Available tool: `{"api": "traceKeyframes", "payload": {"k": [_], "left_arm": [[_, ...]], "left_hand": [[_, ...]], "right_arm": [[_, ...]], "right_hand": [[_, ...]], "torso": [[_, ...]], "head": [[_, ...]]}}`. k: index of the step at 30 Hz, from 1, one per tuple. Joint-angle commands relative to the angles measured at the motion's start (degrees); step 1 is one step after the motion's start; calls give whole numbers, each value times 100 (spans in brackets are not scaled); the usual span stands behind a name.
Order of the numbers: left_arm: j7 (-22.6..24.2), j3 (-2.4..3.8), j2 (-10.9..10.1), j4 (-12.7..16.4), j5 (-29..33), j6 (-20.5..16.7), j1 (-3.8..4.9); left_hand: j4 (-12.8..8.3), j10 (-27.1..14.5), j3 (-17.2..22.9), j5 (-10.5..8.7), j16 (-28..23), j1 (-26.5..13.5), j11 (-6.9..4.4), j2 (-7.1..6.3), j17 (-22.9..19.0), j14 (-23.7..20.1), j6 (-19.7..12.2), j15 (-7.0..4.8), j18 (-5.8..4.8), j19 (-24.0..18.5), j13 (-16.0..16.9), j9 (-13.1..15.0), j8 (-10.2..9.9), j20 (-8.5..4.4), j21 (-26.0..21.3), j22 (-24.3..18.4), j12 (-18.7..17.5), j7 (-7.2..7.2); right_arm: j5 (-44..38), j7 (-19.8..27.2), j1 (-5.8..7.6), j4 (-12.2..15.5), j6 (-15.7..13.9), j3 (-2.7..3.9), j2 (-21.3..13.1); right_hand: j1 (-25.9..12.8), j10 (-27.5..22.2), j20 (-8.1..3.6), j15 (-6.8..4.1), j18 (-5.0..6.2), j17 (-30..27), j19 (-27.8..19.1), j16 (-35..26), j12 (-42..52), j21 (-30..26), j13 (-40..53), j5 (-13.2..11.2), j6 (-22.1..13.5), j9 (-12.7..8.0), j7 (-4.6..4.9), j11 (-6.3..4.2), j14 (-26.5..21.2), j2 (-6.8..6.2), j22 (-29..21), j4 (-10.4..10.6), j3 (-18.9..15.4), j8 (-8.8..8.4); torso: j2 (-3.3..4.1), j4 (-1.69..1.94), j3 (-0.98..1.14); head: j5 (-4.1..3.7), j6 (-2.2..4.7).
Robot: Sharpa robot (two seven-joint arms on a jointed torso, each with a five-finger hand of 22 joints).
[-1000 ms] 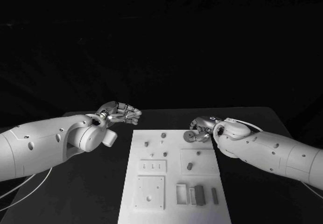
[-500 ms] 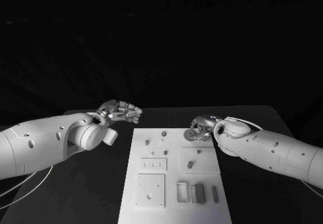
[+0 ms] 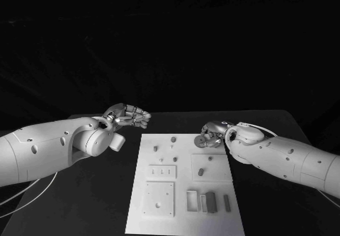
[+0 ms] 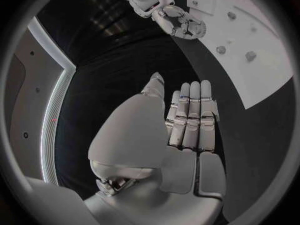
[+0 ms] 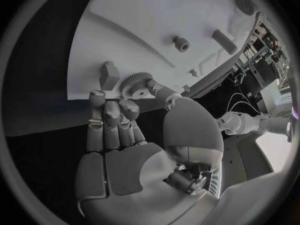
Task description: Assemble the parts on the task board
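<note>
The white task board (image 3: 185,216) lies lengthwise in the middle of the black table. At its far right corner my right hand (image 3: 212,133) pinches a toothed grey gear (image 3: 203,143), (image 5: 134,82) between thumb and fingertips, just over the board's edge (image 5: 125,30). A small grey block (image 5: 110,75) stands on the board close beside the gear. My left hand (image 3: 128,117), (image 4: 187,117) hovers off the board's far left corner with its fingers side by side and nothing in them. The left wrist view also shows the right hand (image 4: 181,24) with the gear.
Small grey pegs (image 3: 173,140) stand on the board's far half, and an oval part (image 3: 200,172) lies in a square recess. Two grey bars (image 3: 210,202) sit beside empty white trays at the near right. Black table (image 3: 92,196) borders the board on both sides.
The left hand has stayed where it was. The right hand still holds the gear at about the same spot.
</note>
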Motion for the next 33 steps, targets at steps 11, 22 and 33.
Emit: {"api": "traceKeyframes", "payload": {"k": [11,22,33], "left_arm": [[49,7,-4,28,1,51,8],[47,8,-15,39,-1,49,13],[50,10,-15,35,-13,41,13]], "left_hand": [[-16,31,-34,20,-39,-5,4,21,10,11,4,11,64,6,9,-7,-40,9,-40,3,-26,22],[-17,32,-35,20,-43,-3,4,18,13,12,3,11,64,5,9,-8,-41,9,-42,3,-30,23],[-18,33,-33,20,-46,1,5,19,16,12,3,11,65,6,10,-9,-42,9,-44,4,-34,23]], "right_arm": [[-92,-12,-7,-42,192,-10,32],[-137,-18,-7,-63,188,-28,68],[-260,-6,-7,-24,-8,-31,47]], "right_hand": [[14,9,-14,-43,141,-32,-35,38,21,38,-39,42,132,-11,-19,-52,-12,315,101,-247,-78,88],[9,6,-9,-31,141,-45,-44,41,21,38,-54,48,130,-32,-5,-39,-21,293,95,-305,-82,80],[102,48,-3,-55,141,-81,-26,79,52,73,-92,253,342,-47,-38,-69,1,561,93,-674,-62,176]], "torso": [[1,0,-1],[8,-3,4],[-1,-7,10]], "head": [[-13,9],[-19,28],[-9,17]]}}
